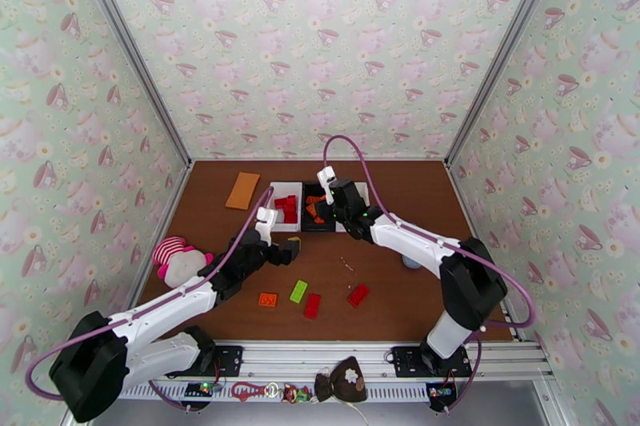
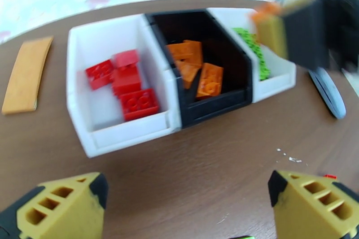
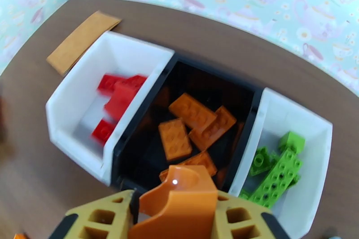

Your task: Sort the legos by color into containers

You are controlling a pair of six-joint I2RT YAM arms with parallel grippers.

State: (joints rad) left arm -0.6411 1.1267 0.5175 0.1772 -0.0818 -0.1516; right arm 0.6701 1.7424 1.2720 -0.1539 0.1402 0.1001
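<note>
Three containers stand in a row at the back: a white bin point(image 3: 76, 87) with red legos point(image 3: 119, 94), a black bin point(image 3: 202, 85) with orange legos point(image 3: 193, 112), and a white bin point(image 3: 278, 114) with lime green legos point(image 3: 278, 175). My right gripper point(image 3: 177, 217) hovers over the black bin's near rim, shut on an orange lego point(image 3: 179, 202). My left gripper point(image 2: 186, 208) stands open and empty above the table in front of the bins point(image 2: 130, 134). On the near table lie an orange lego point(image 1: 267, 300), a green one point(image 1: 298, 291) and two red ones point(image 1: 312, 305) point(image 1: 358, 295).
A flat orange card point(image 1: 242, 190) lies left of the bins. A pink-and-white plush toy point(image 1: 178, 260) sits at the left edge beside my left arm. A small grey-blue object point(image 1: 411, 261) rests under my right forearm. Walls close in the table on three sides.
</note>
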